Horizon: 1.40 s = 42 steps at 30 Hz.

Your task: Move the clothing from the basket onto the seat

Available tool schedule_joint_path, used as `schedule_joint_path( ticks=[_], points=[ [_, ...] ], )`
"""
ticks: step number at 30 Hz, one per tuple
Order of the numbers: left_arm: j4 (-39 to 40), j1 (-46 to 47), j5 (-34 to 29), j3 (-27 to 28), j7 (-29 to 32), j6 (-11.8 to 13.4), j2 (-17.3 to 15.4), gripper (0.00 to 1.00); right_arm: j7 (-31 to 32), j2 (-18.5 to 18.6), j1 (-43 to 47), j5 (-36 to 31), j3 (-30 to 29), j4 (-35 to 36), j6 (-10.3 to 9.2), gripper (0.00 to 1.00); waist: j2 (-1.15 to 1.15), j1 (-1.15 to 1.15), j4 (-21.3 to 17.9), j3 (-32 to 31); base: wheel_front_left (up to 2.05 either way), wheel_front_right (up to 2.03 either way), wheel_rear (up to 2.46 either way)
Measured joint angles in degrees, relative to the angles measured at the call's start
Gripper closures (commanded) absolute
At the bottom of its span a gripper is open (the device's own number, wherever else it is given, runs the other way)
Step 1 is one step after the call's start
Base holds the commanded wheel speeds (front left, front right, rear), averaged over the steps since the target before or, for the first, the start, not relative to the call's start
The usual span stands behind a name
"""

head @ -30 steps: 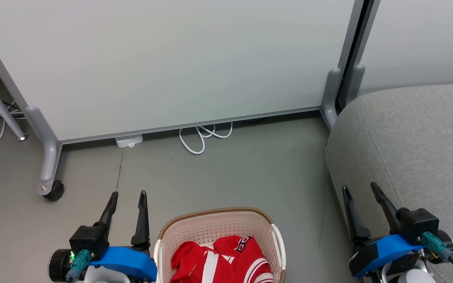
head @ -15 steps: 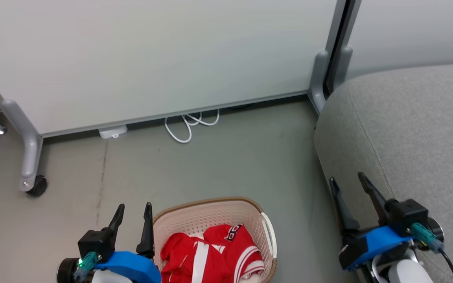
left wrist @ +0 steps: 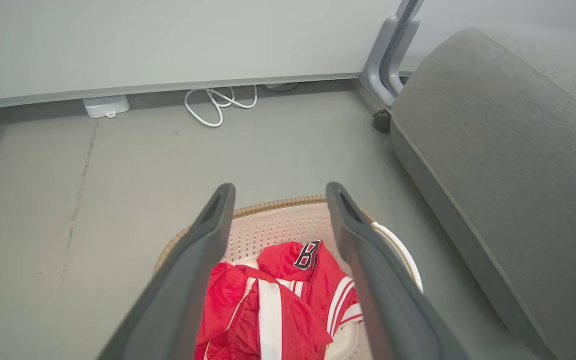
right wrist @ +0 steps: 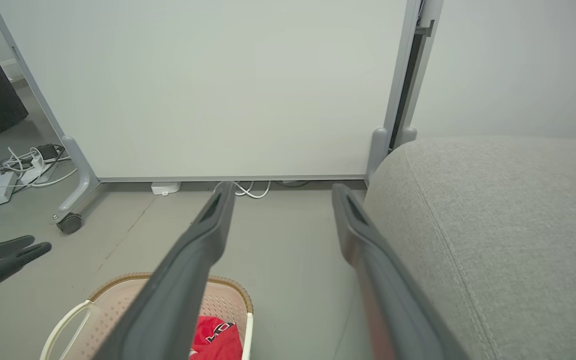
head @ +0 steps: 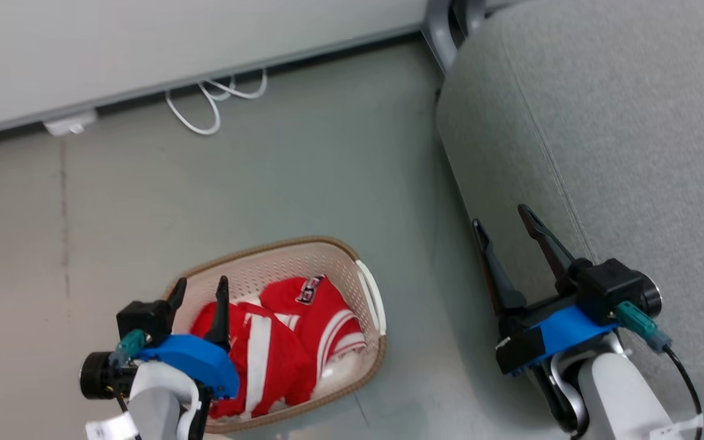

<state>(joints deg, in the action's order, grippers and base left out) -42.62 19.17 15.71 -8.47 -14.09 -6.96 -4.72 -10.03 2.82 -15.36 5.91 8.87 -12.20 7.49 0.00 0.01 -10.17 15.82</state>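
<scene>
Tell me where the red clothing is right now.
In the head view, the clothing lies inside the basket on the floor at lower left, by the left tool and left of the seat.

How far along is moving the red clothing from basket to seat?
Done: nothing; the clothing lies in the basket, and the visible seat shows no garment. In hand: the left gripper hangs open over the basket, holding nothing; the right gripper is open beside the seat. Left: grasping and carrying.
</scene>
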Motion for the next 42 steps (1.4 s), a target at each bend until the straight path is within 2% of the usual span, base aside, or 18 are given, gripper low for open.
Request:
schedule_joint_path(
  ticks=[11,23,30,42],
  points=[
    [-9.1,9.9,2.8,1.5,2.2,-0.1,-2.6,0.00,-2.4,0.1,-6.0,2.8,4.3,-0.1,0.00,0.00,0.00,0.01,-6.5,12.5,0.00,0.00,0.00],
    [-17.0,17.1,2.8,1.3,4.6,1.5,-5.2,0.00,-4.3,0.1,-10.6,5.3,7.0,-0.3,0.00,0.00,0.00,0.01,-10.2,24.3,0.00,0.00,0.00],
    [-21.0,20.8,3.5,1.5,7.8,3.1,-6.7,0.00,-4.9,0.1,-12.4,7.2,8.4,-0.7,0.00,0.00,0.00,0.00,-11.6,29.1,0.00,0.00,0.00],
    [-25.7,23.8,4.9,2.0,14.6,5.7,-7.8,0.00,-5.0,0.1,-12.8,9.2,9.1,0.2,0.00,0.00,0.00,0.00,-13.6,32.4,0.00,0.00,0.00]
  ],
)
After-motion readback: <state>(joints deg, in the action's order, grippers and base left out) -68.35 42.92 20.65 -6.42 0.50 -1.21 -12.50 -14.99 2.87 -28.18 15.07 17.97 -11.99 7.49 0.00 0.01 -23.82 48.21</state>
